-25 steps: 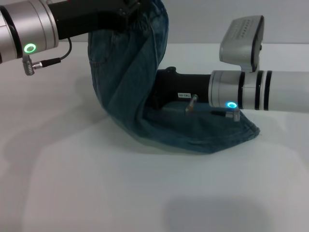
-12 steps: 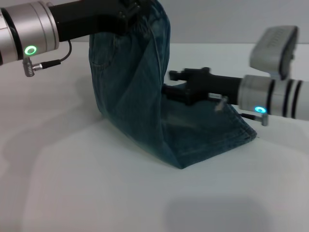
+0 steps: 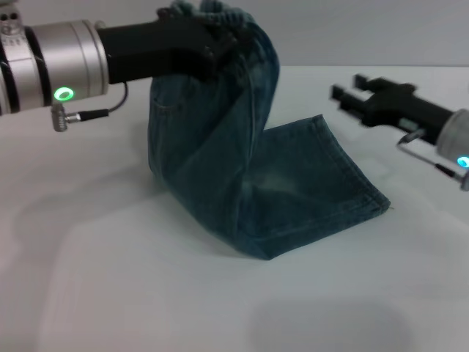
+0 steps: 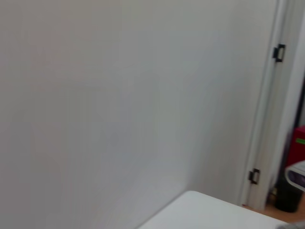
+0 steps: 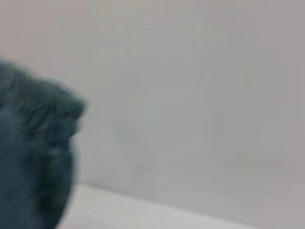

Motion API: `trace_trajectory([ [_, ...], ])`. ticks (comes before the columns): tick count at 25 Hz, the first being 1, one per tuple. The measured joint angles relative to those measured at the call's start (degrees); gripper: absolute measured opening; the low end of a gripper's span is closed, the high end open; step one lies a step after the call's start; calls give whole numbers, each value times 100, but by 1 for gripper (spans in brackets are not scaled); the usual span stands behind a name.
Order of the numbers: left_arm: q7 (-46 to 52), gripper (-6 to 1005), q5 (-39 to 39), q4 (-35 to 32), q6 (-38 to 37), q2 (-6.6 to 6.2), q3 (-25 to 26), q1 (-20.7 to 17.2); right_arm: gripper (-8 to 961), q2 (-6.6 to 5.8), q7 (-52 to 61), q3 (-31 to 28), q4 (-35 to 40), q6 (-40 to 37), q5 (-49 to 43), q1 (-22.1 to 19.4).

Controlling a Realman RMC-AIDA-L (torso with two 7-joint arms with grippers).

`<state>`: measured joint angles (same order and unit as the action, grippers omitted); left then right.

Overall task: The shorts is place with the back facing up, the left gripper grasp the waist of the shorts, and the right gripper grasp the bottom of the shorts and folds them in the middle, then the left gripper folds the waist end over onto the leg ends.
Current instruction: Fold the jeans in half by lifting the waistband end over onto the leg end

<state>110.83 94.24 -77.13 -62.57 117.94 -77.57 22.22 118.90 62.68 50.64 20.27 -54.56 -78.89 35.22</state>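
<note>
Right end effector has pulled out of the denim since half a second ago: it was buried in the fold over the legs, now it hangs off to the right, apart from the cloth, black fingers spread and holding nothing. Left end effector has shifted a bit right and lowered the waist slightly.

Near to far:
- shorts: faded blue-green denim, folded lengthwise. Leg part lies flat on the tabletop, pointing near-right.
- bottom of the shorts: straight stitched hem, flat, unpleated, running along the right edge to a corner at near right. Small loose thread sticks out at that corner.
- Middle section rises off the surface in a curved drape at centre-left, with a pocket seam visible on the left face.
- waist of the shorts: gathered, puckered band, at the top of the drape, farthest point.

Surface: plain white tabletop, soft shadows left of and in front of the cloth. Room: pale grey wall behind; left wrist view shows a white wall, a door frame with black hinges and something red by it.

left end effector: reaches in from the left, clamped on the waist band, cloth bunched around the black claw. Green ring light on its silver wrist is lit.
</note>
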Motion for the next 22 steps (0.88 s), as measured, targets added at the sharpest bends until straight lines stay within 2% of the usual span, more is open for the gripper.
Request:
trace_trajectory([
  [2, 6, 65, -5, 2, -88, 0, -142, 38, 519, -13, -348, -5, 92, 198, 849, -230],
  [3, 9, 65, -2, 7, -109, 0, -197, 53, 519, -13, -348, -5, 92, 198, 849, -230],
  [7, 64, 65, 16, 17, -123, 0, -472, 106, 519, -29, -777, -27, 167, 249, 1772, -473],
  [12, 76, 65, 16, 131, -70, 6, -755, 219, 519, -34, -914, -254, 183, 249, 1907, -548],
  [15, 79, 65, 16, 573, 23, 18, -1000, 523, 519, -35, -952, -333, 181, 230, 1914, -561],
  [20, 79, 65, 18, 659, 40, 20, -1014, 573, 519, -35, -955, -341, 151, 217, 1917, -572],
  [22, 144, 65, 27, 1044, 147, 25, -1035, 826, 519, -35, -956, -342, 138, 221, 1916, -574],
])
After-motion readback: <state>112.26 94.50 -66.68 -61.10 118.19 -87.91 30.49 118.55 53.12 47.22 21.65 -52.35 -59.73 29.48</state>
